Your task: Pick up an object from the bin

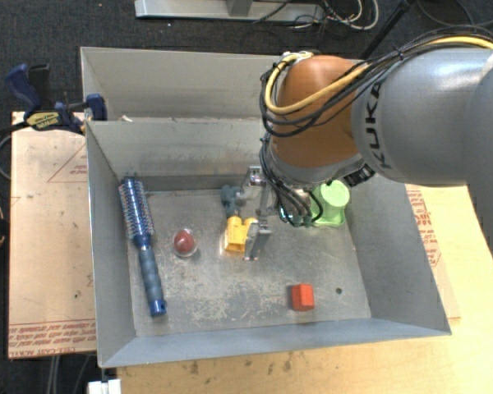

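Grey metal bin (107, 220): sloped sheet walls, scuffed and dull floor, contents sparse and well apart. Arm enters from the right, smooth grey casing with an orange wrist cover and looped cables. The gripper (254, 241) is low near mid-floor; open or closed, cannot tell. Largest loose item: blue hairbrush (141, 236), long, bristled head toward the back wall, slim handle toward the front, lying along the left side. Next, a light-green plastic piece (334, 203) at right, partly hidden under the wrist. Then the small yellow plastic piece (236, 235), blocky, near the bin's centre, just beside the gripper on its left. This is the thing nearest the tool and the likely pick. Judged light, rigid and smooth-skinned, so somewhat slippery; not fragile. Best taken across its short flat sides, low on the body, so it does not tip or squirt out. Orange-red block (301, 296) toward the front right, squarish, hard-looking. Red rounded ball-like thing (184, 242) between brush and yellow piece. Smallest: a grey-blue lump (230, 195) just behind the yellow piece, shape unclear.
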Robot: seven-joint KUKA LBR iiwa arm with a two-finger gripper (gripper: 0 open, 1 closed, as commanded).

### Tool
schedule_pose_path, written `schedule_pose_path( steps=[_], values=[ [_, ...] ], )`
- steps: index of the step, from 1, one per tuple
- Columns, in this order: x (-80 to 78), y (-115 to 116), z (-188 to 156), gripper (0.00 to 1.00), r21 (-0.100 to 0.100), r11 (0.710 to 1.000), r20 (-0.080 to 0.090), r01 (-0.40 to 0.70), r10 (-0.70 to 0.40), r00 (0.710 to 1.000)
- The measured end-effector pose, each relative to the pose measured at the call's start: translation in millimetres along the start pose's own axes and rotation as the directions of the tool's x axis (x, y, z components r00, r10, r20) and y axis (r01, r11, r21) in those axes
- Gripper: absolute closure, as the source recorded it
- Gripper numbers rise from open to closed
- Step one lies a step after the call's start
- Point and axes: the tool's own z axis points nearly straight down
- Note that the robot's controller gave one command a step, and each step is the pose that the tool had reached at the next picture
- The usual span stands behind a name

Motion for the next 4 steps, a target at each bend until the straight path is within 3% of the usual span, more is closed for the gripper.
schedule_pose_path(
  steps=[1, 2, 3, 4],
  values=[
    [-2.7, 8, 99, 0.0, 0.001, 0.971, 0.015, 0.237, -0.237, 0.971],
    [-20.6, -52, 85, 0.0, 0.007, 0.902, 0.01, 0.431, -0.431, 0.902],
    [-19.7, -49, 86, 1.0, 0.003, 0.901, 0.009, 0.434, -0.434, 0.901],
    [-19.4, -44, -54, 1.0, 0.007, 0.893, 0.016, 0.451, -0.451, 0.892]
  ],
)
